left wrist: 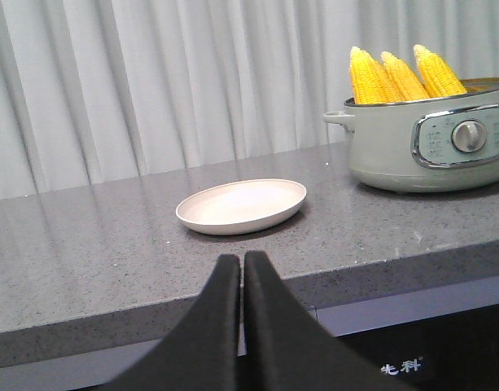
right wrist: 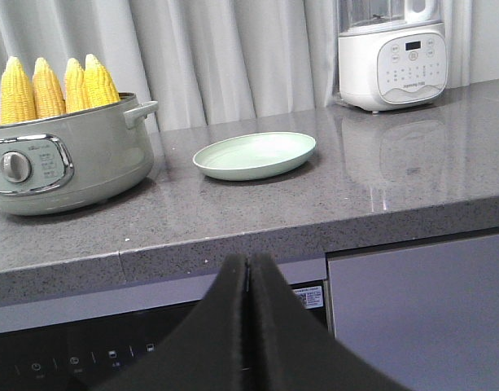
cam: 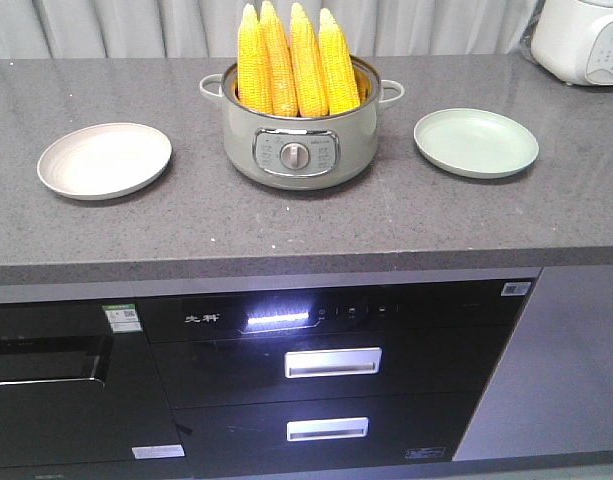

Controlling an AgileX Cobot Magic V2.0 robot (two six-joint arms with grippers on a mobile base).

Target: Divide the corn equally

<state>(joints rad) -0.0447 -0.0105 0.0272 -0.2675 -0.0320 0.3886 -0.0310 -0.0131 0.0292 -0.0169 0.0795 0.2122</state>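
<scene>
Several cobs of yellow corn stand upright, tips up, in a pale green electric pot at the middle of the grey countertop. The corn also shows in the left wrist view and the corn in the right wrist view. A beige plate lies left of the pot, a light green plate right of it; neither has anything on it. My left gripper is shut, low before the counter edge, facing the beige plate. My right gripper is shut before the counter edge, facing the green plate.
A white blender stands at the back right corner. Pale curtains hang behind the counter. Black built-in appliances with drawers fill the cabinet front below.
</scene>
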